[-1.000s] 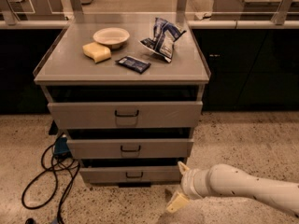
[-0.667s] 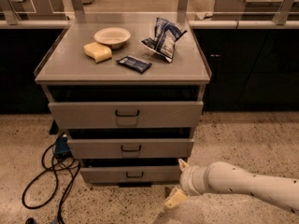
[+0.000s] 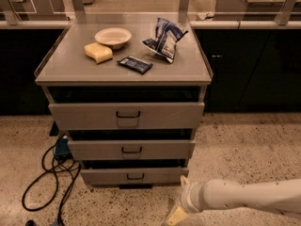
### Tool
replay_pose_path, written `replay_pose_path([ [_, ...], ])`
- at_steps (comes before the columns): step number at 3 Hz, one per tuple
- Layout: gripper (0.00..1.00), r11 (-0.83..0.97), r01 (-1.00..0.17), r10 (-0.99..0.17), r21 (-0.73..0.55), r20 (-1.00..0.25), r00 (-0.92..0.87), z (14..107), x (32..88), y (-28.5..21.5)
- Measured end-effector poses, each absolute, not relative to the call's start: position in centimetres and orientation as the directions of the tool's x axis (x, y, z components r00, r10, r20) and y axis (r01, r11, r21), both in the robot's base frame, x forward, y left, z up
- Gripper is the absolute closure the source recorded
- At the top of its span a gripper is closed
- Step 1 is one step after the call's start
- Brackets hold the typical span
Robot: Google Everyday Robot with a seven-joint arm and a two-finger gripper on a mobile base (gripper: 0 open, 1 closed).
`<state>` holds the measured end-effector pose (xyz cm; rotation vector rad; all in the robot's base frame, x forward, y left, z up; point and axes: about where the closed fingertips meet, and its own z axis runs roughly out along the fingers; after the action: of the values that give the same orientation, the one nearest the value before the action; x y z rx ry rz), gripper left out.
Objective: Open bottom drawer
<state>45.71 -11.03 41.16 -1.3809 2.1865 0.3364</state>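
1. Well off to the left of the gripper [image 3: 180, 206], a dark cable [image 3: 41, 182] lies in loops on the speckled floor [image 3: 244, 145]. A small blue object [image 3: 61, 148] sits at the top end of the cable, by the cabinet's lower left corner.
2. High above the gripper and to its left, the grey cabinet top [image 3: 70, 72] carries a yellow sponge [image 3: 99, 52] and, just behind it, a pale bowl [image 3: 113, 36].
3. Closer to being straight above the gripper lie a flat dark packet [image 3: 135, 64] and, right of that, a crumpled blue-and-white bag [image 3: 164, 39].
4. Below the top, three grey drawer fronts are stacked: the tallest drawer [image 3: 84, 116], the middle drawer [image 3: 94, 150] and the bottom drawer [image 3: 103, 177]. Each has a dark gap above it.
5. The bottom drawer is the nearest of the three to the gripper, just up and to its left. Its small dark handle [image 3: 135, 176] is farther left still, and the gripper touches neither handle nor front.
6. The gripper hangs low over the floor, below the drawer's right end. It is open.
7. The white arm [image 3: 249, 197] runs from the gripper to the right edge of the view.
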Motion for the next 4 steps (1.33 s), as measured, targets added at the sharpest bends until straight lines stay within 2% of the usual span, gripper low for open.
replay_pose_path([
  [1,0.00,0.517,-0.854,-0.760,0.061,-0.427,-0.490,33.4,38.2,-12.6],
  [2,0.00,0.601,-0.790,-0.758,0.122,-0.227,-0.612,26.3,31.2,-16.8],
  [3,0.00,0.639,-0.766,-0.753,0.074,-0.143,-0.642,23.9,30.9,-19.5],
  [4,0.00,0.639,-0.766,-0.753,0.074,-0.144,-0.642,23.9,30.9,-19.5],
])
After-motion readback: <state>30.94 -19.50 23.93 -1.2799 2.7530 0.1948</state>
